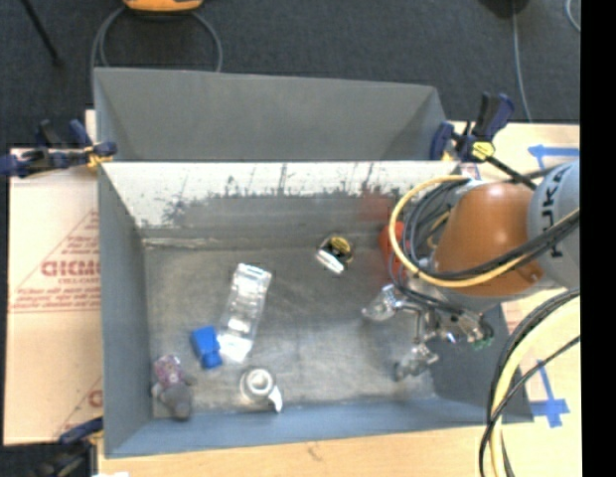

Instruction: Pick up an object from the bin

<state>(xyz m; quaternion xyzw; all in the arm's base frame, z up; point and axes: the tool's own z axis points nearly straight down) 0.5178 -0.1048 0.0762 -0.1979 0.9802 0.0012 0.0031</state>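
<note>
The gripper (397, 336) is hanging low over scuffed bare floor at the right end of the grey metal bin (288, 192), its two shiny metal fingers (381, 307) standing spread with nothing between them. Nearest is lying a small, rounded black-and-yellow piece (335, 253), apart toward the back wall. Well to the left are resting a clear, ribbed plastic pack (244, 304), a blue block (205, 347), a white round cap (259, 386) and a lumpy grey-purple thing (172, 387).
</note>
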